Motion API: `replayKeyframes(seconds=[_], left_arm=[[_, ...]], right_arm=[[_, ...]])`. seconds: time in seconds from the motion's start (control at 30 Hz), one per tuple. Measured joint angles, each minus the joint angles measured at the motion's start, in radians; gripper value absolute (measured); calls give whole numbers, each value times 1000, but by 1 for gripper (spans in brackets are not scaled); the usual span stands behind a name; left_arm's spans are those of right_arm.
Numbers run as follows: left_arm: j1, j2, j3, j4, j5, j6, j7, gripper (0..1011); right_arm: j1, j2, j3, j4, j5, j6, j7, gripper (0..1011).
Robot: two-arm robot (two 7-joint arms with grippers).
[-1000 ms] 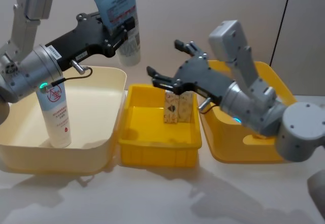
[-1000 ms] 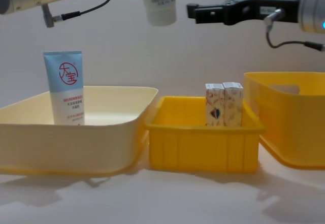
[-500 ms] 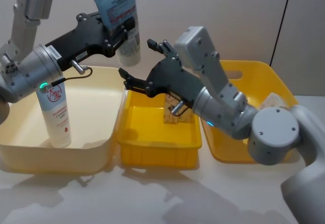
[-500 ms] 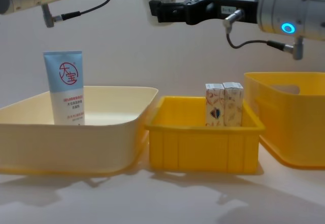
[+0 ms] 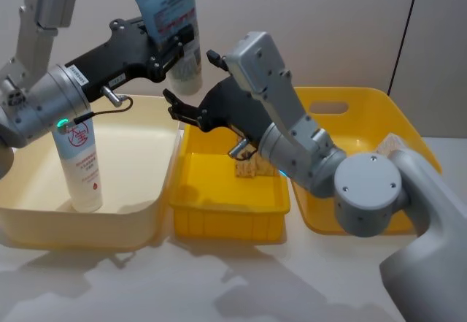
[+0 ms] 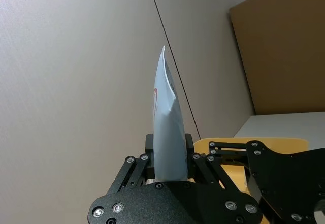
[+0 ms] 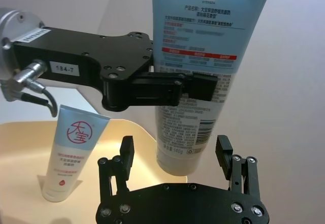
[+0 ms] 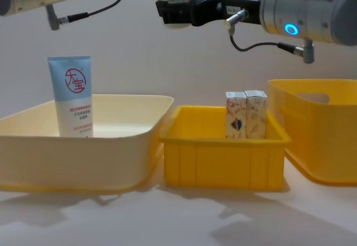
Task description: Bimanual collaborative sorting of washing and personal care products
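My left gripper (image 5: 174,47) is shut on a light-blue tube (image 5: 169,15) with a red-and-white label, held cap-down high above the tubs. The right wrist view shows the same tube (image 7: 203,56) clamped by the left gripper (image 7: 172,89). My right gripper (image 5: 191,81) is open, and its fingers (image 7: 127,153) straddle the tube's lower cap end without closing on it. A second light-blue tube (image 5: 79,161) with a red circle logo stands in the cream tub (image 5: 146,190). Two patterned cream cartons (image 8: 245,115) stand in the small yellow tub (image 8: 223,162).
A large yellow tub (image 5: 343,103) sits at the right with another carton (image 5: 390,145) at its far rim. The three tubs stand side by side across the table, with bare tabletop in front of them. A wall stands close behind.
My right gripper has swung left from above the yellow tubs to the hanging tube, and its open fingers now flank the cap end. The left arm and tube have stayed still.
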Motion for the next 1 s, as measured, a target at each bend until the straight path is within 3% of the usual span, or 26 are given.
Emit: replayKeyframes(seconds=[0.5,1.0], left_arm=[[0,0,0,0,0,0,0,292],[0,0,0,0,0,0,0,292]], right_arm=[[14,-39,13,20,-34,46,-49,1001],[51,-86,10,68,-57,74,-62,1001]])
